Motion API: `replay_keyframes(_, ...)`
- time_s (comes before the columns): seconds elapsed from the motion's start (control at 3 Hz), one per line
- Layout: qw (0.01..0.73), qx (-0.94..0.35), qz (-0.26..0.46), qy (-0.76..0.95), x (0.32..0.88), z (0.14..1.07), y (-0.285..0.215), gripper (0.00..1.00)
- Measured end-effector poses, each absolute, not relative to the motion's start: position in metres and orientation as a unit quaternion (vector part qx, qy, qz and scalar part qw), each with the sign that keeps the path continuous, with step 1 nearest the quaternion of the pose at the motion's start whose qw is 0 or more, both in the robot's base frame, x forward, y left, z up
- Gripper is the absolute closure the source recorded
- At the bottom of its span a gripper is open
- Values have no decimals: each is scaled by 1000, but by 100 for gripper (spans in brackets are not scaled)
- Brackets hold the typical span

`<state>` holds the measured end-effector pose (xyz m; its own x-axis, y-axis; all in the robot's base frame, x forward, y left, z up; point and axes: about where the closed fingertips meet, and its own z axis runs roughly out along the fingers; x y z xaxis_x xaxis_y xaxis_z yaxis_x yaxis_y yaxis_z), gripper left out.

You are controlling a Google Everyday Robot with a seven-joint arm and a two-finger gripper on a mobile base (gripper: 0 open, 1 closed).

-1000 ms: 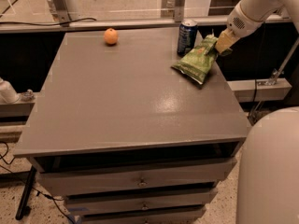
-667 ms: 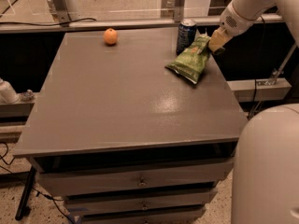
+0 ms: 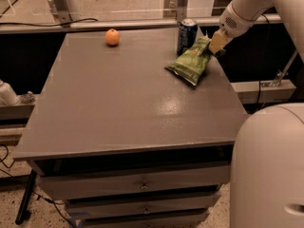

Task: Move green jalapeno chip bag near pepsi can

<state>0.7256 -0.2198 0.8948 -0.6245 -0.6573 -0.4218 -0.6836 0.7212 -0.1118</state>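
Shifted a little to the left across the far right part of the table (image 3: 118,108) since a second ago: green jalapeno chip bag (image 3: 190,61) and gripper (image 3: 214,42) together, now closer to the pepsi can (image 3: 186,36). Can shifted slightly to the left too; no visible shift in orange fruit (image 3: 112,37) over that time.

Gripper at the far right edge of the table top, reaching in from the upper right on the end of a white arm (image 3: 247,8). Opening at the bag's upper right corner, tan fingertips at the crinkled top edge. That end of the bag raised off the surface, lower left end resting on the table, so tilted rather than flat.

Bag just right of and in front of the can, its upper end level with the can's lower half. Touching or barely apart — cannot tell which. Green face with pale markings turned up toward the camera.

Can upright near the table's back edge, silver top, dark blue side. Orange fruit also near the back edge, well to the left, well apart from both bag and can.

Below the grey top, a stack of drawers (image 3: 142,186) with small knobs. Large rounded white body (image 3: 268,170) filling the lower right corner of the view.
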Motion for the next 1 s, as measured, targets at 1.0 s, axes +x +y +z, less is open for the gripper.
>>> replay_keyframes(1.0,212,-391,10,896,722,888,-239,0)
